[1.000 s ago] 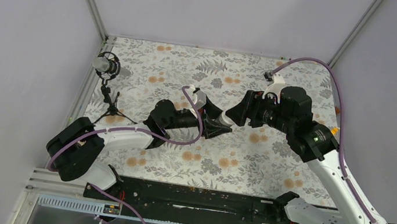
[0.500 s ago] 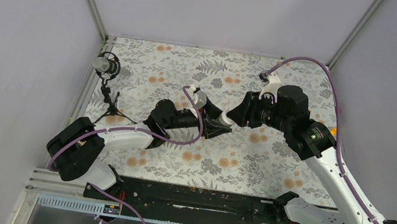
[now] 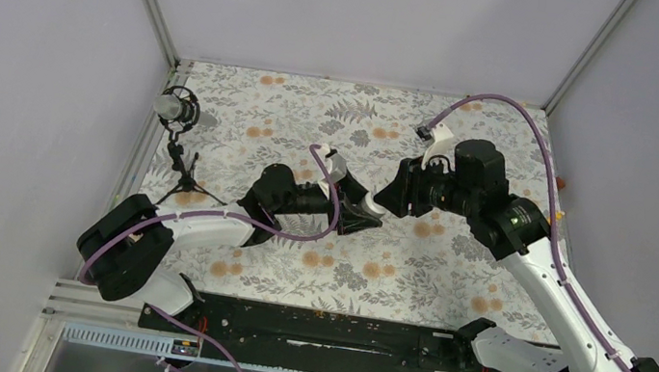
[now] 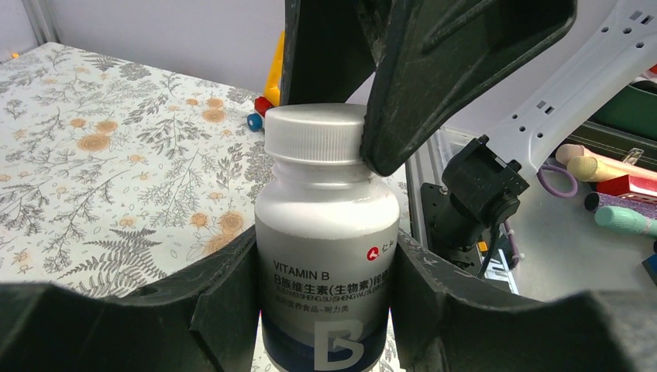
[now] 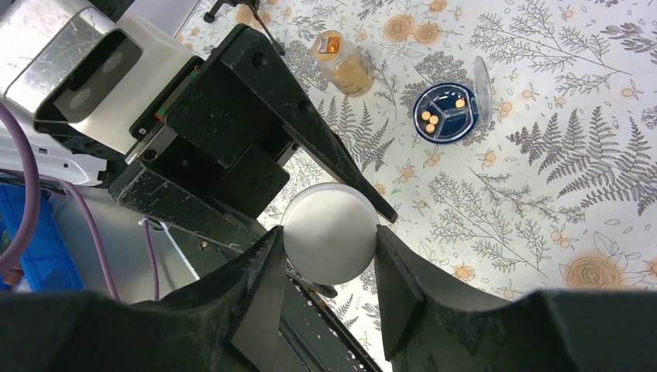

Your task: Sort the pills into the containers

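My left gripper (image 4: 325,260) is shut on the body of a Vitamin B pill bottle (image 4: 327,232), white above and dark below, and holds it upright. My right gripper (image 5: 329,242) is shut on its white cap (image 5: 329,231) from above; its fingers (image 4: 434,70) show over the cap (image 4: 314,133) in the left wrist view. Both grippers meet mid-table, left gripper (image 3: 359,214), right gripper (image 3: 386,200). An amber-brown bottle (image 5: 346,63) stands closed on the cloth. Orange pills (image 5: 431,118) lie in a round blue case (image 5: 445,133).
The case's clear lid (image 5: 481,85) stands open beside it. A colourful toy-brick piece (image 4: 271,77) lies at the table's right edge. A small microphone on a tripod (image 3: 178,112) stands at the left edge. The floral cloth (image 3: 391,273) covers the table.
The right arm's elbow and wrist have shifted a little to the left and turned, and the fingers have closed on the cap. The left gripper has stayed on the bottle.
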You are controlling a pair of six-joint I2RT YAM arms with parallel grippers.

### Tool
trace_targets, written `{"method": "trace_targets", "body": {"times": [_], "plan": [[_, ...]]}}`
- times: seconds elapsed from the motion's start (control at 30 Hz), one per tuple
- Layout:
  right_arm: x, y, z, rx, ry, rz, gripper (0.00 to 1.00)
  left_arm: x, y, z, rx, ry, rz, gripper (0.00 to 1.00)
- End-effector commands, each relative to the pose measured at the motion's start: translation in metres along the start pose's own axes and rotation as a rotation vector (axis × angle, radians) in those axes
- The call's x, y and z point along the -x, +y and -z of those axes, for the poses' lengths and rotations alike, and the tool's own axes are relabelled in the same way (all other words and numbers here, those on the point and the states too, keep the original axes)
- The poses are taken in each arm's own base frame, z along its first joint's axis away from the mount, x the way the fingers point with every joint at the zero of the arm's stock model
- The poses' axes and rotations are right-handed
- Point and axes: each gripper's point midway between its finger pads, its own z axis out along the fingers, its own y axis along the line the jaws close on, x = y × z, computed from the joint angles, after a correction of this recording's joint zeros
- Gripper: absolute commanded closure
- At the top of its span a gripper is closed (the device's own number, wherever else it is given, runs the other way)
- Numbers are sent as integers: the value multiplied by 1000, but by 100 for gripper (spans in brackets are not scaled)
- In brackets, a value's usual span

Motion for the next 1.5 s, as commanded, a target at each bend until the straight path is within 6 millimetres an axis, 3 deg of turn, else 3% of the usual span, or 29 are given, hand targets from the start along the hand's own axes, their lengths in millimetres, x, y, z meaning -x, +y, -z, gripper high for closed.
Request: {"method": "trace_targets", "body": {"times": [0.0, 0.2, 0.43, 0.73, 0.8, 0.93, 1.03, 1.3, 1.47], "plan": [[-15, 16, -6, 95, 54, -47, 56, 50, -7, -11, -40, -127, -94, 100], [-17, -4, -12, -30, 35, -162, 53, 46, 4, -15, -3, -123, -98, 100], [1, -15, -2, -137, -42, -212, 50, 43, 12, -16, 29, -127, -93, 100], [6, -22, 0, -193, -51, -254, 41, 39, 17, -18, 42, -134, -74, 100], [9, -20, 1, -188, -65, -252, 36, 37, 17, -18, 39, -133, -72, 100], [19, -15, 8, -171, -106, -232, 15, 32, 16, -17, 34, -128, -71, 100], [26, -11, 13, -157, -123, -204, 10, 32, 15, -16, 28, -133, -77, 100], [32, -10, 19, -163, -109, -179, 9, 33, 6, -13, -13, -146, -81, 100], [32, -9, 18, -160, -77, -160, 19, 32, 5, -14, -18, -143, -76, 100]]}}
